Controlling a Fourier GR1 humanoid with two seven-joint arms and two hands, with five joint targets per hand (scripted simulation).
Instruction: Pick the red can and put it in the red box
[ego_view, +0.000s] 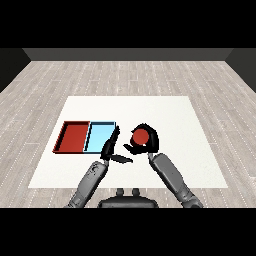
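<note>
The red can (139, 135) is seen from above as a red disc, right of the trays near the table's middle. My right hand (148, 141) curls round it, fingers over the far side and thumb at the left. The red tray (73, 137) lies at the left with nothing in it. My left hand (111, 145) stands with straight fingers pointing away, just right of the light blue tray (100, 136), holding nothing.
The two trays lie side by side on the white table (165, 112), the blue one between the red tray and the can. The left hand sits between the blue tray and the can.
</note>
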